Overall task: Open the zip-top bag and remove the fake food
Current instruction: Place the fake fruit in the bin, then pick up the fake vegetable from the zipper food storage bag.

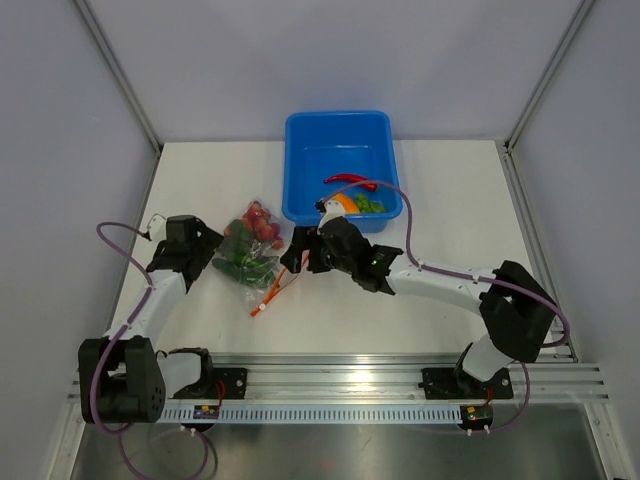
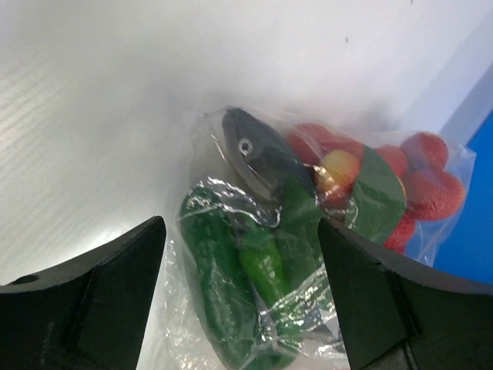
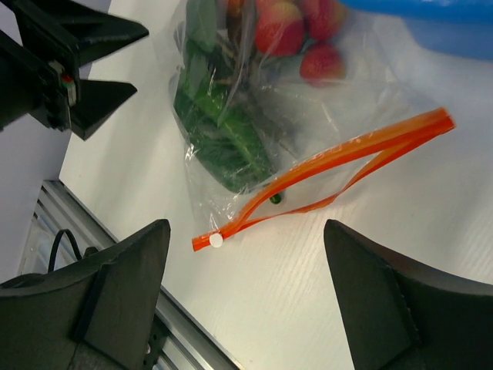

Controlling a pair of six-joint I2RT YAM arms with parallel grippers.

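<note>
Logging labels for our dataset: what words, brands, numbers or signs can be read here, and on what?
No text can be read in any view.
zip-top bag and its orange zip strip: no print can be made out.
blue tub: no label visible.
small board on the front rail: too small to read.

From my end: both arms are stretched out low and angled inward, left pincer and right pincer pointing toward each other, jaws wide apart, nothing clamped.
</note>
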